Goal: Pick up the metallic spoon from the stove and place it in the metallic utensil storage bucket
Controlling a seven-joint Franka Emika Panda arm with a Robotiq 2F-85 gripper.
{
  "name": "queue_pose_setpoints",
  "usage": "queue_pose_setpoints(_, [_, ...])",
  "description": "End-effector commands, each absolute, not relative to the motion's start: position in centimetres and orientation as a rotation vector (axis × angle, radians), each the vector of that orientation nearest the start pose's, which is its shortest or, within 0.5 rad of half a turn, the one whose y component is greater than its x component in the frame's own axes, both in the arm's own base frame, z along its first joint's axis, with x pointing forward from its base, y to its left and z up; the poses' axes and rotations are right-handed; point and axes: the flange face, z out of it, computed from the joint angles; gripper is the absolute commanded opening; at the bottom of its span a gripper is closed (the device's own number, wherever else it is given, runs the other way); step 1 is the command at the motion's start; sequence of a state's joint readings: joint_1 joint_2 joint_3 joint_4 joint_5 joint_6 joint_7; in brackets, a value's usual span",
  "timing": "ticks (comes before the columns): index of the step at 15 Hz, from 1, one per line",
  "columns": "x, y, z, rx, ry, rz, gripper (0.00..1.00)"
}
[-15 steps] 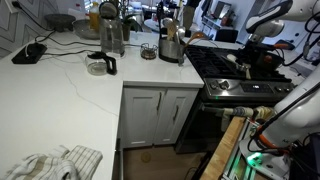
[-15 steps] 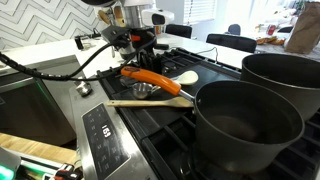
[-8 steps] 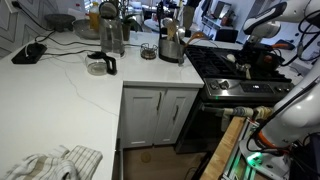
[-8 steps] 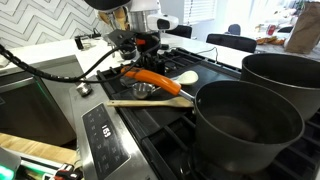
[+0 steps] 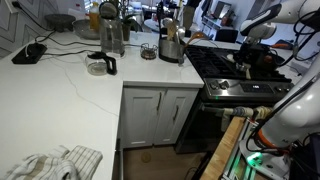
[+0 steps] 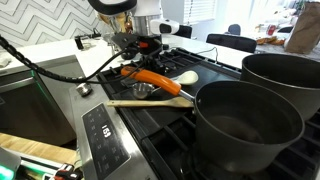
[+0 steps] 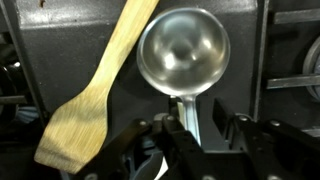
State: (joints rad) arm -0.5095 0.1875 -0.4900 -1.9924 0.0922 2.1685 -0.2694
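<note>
We read no text or brand in any view, only a number on the stove's display, seemingly 159. The front panel (image 6: 100, 128) of the stove (image 6: 160, 125) bears other small pale marks, too tiny for us to make out.

Handle of metallic spoon (image 7: 182, 50) between closing gripper (image 7: 192, 140) fingers, not yet gripped — wooden spatula (image 7: 95, 85) alongside.

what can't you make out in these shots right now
Grip: in the wrist view the gripper straddles the metallic spoon handle, but the bottom edge cuts off any contact.
Spoon handle in an exterior view: lost beneath the gripper and orange utensil.
The metallic utensil storage bucket: too small in an exterior view to identify each utensil in it.
</note>
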Motion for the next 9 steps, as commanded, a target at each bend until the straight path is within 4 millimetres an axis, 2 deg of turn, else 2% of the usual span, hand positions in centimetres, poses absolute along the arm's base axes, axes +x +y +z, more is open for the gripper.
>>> queue_pose_setpoints(1, [32.9, -49.5, 37.8, -2.926, 1.184, -0.007, 0.14])
queue_pose_setpoints(2, [32.9, -49.4, 38.1, -2.925, 1.184, -0.016, 0.13])
queue_pose_setpoints(4, [32.8, -49.3, 38.9, -2.916, 1.183, -0.031, 0.0])
queue_pose_setpoints(9, [33.0, -48.3, 41.1, -2.89, 1.179, -0.067, 0.04])
